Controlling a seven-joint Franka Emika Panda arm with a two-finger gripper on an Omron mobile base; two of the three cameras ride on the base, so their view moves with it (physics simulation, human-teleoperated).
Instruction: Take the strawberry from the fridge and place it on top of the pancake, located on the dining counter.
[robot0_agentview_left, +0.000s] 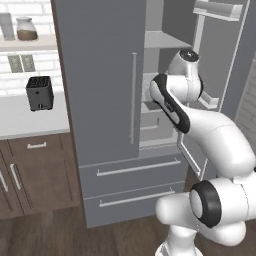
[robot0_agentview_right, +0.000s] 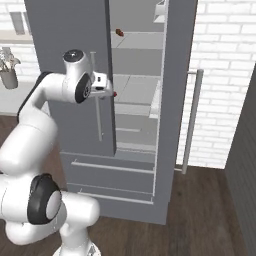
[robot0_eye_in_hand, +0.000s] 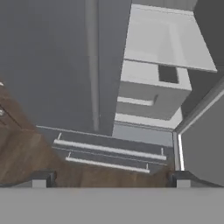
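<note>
while the left base view shows the fridge (robot0_agentview_left: 107, 100) with its left door closed and its right door swung open, the strawberry is blocked there by the arm; the right base view shows the strawberry (robot0_agentview_right: 115, 93) as a small red dot at the edge of a middle shelf, just beside the gripper (robot0_agentview_right: 106, 90). that same view also shows a darker reddish-brown food item (robot0_agentview_right: 119, 32) on the shelf above. the hand view looks down the closed door to the two drawers (robot0_eye_in_hand: 109, 153) and the wood floor (robot0_eye_in_hand: 17, 148), with the finger tips (robot0_eye_in_hand: 41, 179) spread wide apart and nothing between them. to the left of the fridge, a white wall counter (robot0_agentview_left: 27, 117) carries a black toaster (robot0_agentview_left: 40, 93), over brown cabinets, and a jar (robot0_agentview_left: 26, 29) stands on a shelf against white brick.
</note>
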